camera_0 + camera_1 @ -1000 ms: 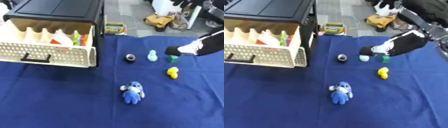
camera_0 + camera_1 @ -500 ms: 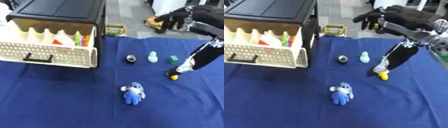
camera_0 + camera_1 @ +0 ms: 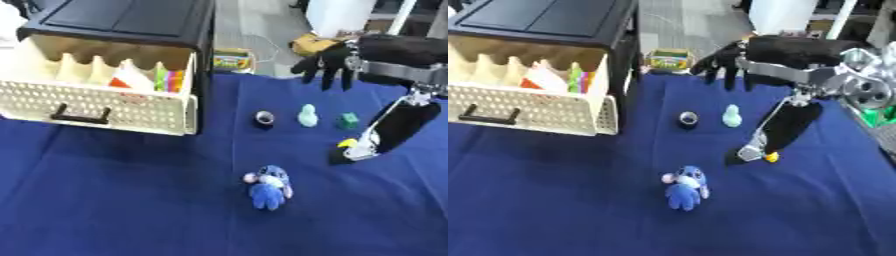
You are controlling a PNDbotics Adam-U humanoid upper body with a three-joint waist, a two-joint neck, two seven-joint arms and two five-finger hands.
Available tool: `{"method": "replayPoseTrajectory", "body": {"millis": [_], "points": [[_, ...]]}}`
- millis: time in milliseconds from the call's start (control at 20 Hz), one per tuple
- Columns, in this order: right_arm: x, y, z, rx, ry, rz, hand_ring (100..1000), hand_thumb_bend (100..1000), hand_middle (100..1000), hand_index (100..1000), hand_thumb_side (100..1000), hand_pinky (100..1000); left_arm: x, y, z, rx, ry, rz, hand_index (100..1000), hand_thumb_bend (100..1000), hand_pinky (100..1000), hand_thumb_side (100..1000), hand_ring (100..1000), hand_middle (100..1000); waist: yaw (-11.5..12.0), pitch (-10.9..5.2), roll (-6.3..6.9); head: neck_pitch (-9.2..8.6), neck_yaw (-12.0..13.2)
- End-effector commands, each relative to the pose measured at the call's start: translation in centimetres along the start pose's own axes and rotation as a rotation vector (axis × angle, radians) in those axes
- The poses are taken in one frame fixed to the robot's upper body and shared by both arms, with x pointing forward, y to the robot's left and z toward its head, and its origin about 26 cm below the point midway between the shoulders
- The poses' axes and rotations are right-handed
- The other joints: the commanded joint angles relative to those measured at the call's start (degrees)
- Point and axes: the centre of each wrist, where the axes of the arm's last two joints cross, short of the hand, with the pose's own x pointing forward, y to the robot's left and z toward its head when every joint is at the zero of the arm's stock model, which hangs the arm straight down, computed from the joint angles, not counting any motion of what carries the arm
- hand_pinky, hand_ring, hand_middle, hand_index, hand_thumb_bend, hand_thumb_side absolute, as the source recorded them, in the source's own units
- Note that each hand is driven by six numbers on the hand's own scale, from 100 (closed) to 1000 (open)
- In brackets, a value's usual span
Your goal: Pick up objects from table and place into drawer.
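Several small toys lie on the blue cloth: a blue plush, a teal figure, a green cube, a dark ring and a yellow toy. My right hand hangs open over the cloth's far edge, fingers spread downward and holding nothing. Its black and silver thumb slants down over the yellow toy, and seems to hover above it. The cream drawer stands pulled out at the left, with colourful things inside. No left hand shows.
The black cabinet holds the drawer, whose perforated front carries a black handle. A small colourful box sits behind the cloth. Bare blue cloth spreads in front and to the left of the plush.
The right hand was higher up a second ago; now it is lower, at the cloth's far edge. Its thumb has swung down over the yellow toy.
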Motion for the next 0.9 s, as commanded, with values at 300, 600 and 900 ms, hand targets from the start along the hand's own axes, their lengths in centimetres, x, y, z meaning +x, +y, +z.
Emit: {"method": "replayPoseTrajectory", "body": {"millis": [300, 600, 900], "points": [[1.5, -0.2, -1.2, 0.072, 0.035, -0.006, 659, 681, 769, 942, 266, 489, 0.4, 0.3, -0.1, -0.002, -0.004, 0.004, 874, 100, 363, 1000, 100, 254, 0.0, -0.75, 0.12, 0.56, 0.1], [2.4, 0.5, -2.4, 0.118, 0.037, -0.003, 601, 690, 768, 936, 281, 478, 0.2, 0.2, 0.1, -0.009, 0.007, 0.013, 868, 100, 364, 1000, 100, 254, -0.1, -0.69, 0.10, 0.52, 0.4], [2.7, 1.6, -3.8, 0.156, 0.039, -0.016, 603, 680, 762, 933, 265, 463, 0.1, 0.1, 0.3, -0.014, 0.017, 0.016, 864, 100, 365, 1000, 100, 253, -0.3, -0.56, 0.13, 0.35, 0.5]]}}
